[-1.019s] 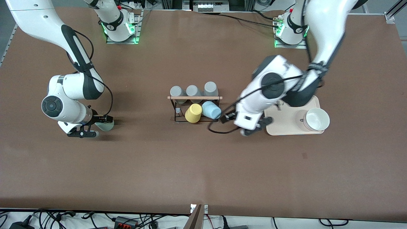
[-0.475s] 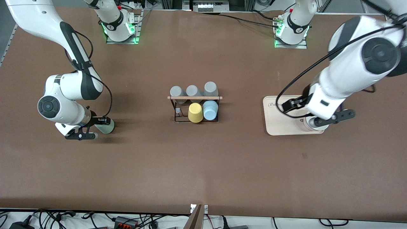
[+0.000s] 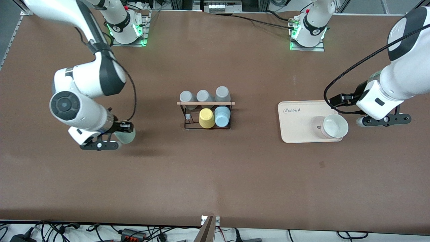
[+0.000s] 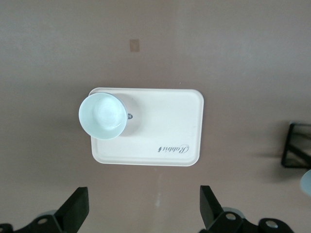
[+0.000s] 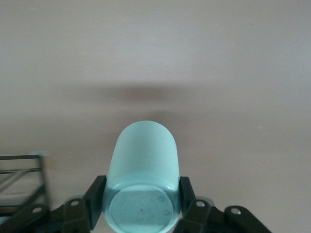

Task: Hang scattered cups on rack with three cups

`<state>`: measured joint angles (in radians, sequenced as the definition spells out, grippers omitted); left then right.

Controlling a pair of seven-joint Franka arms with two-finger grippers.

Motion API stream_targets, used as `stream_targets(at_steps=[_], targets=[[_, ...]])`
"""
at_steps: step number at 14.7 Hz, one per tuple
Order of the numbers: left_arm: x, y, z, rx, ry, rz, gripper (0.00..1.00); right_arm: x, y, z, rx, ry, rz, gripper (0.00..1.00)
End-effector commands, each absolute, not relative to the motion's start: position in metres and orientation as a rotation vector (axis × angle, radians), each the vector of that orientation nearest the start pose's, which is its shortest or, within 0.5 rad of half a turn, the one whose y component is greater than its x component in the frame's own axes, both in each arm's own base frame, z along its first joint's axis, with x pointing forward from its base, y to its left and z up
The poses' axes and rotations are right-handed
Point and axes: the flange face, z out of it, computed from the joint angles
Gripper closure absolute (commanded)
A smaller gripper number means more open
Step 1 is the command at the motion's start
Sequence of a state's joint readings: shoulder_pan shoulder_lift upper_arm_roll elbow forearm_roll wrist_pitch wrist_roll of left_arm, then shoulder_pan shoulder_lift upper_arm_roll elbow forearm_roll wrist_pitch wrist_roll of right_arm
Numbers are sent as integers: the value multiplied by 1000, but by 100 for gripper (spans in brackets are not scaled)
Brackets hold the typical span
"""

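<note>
My right gripper [image 3: 122, 134] is shut on the pale mint-green cup [image 3: 128, 137] and holds it above the table, toward the right arm's end; the right wrist view shows its fingers [image 5: 96, 191] clamped on the cup's [image 5: 144, 165] sides. The black rack [image 3: 188, 122] stands mid-table. Three grey cups [image 3: 203, 96] hang on its row farther from the front camera. A yellow cup [image 3: 206, 118] and the light blue cup [image 3: 222, 116] hang on the nearer row. My left gripper [image 3: 383, 120] is open and empty, up over the table just past the tray's end.
A cream tray [image 3: 299, 122] with a white bowl [image 3: 334, 126] lies toward the left arm's end; both show in the left wrist view, tray [image 4: 165, 126] and bowl [image 4: 103, 115]. The rack's corner shows in the right wrist view [image 5: 22, 179].
My left arm let go of the light blue cup on the rack and swung away past the tray. My right gripper lifted the mint-green cup and shifted it slightly toward the rack.
</note>
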<state>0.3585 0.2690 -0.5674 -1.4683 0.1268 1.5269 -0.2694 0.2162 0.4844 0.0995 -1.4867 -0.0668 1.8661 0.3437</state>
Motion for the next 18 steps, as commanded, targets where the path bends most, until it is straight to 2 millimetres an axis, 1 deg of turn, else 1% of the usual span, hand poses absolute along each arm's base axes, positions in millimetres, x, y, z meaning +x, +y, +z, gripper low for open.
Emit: stream_targets(at_steps=[1, 2, 3, 4, 5, 8, 9, 11, 12, 13, 14, 18], targets=[[593, -65, 539, -3102, 25, 252, 0, 655, 244, 389, -3160, 127, 157, 69], [591, -70, 542, -3099, 41, 247, 0, 653, 266, 392, -3153, 156, 141, 69], [586, -78, 545, -3094, 61, 241, 0, 649, 283, 396, -3140, 198, 140, 69], [581, -81, 539, -3083, 67, 255, 0, 645, 300, 400, -3127, 235, 143, 69], [577, -82, 540, -3076, 66, 245, 0, 638, 318, 405, -3120, 259, 141, 69], [582, -81, 548, -3086, 65, 213, 0, 620, 362, 411, -3111, 328, 125, 69], [584, -81, 552, -3089, 68, 205, 0, 613, 374, 415, -3112, 331, 126, 69], [586, -81, 552, -3094, 65, 204, 0, 601, 394, 419, -3115, 360, 130, 69], [586, -78, 555, -3095, 62, 196, 0, 597, 400, 417, -3115, 374, 132, 69], [588, -75, 561, -3098, 47, 180, 0, 595, 406, 412, -3117, 377, 133, 69], [589, -73, 563, -3099, 46, 173, 0, 595, 407, 403, -3124, 378, 145, 69], [590, -66, 564, -3101, 25, 171, 0, 594, 412, 371, -3152, 371, 196, 69]])
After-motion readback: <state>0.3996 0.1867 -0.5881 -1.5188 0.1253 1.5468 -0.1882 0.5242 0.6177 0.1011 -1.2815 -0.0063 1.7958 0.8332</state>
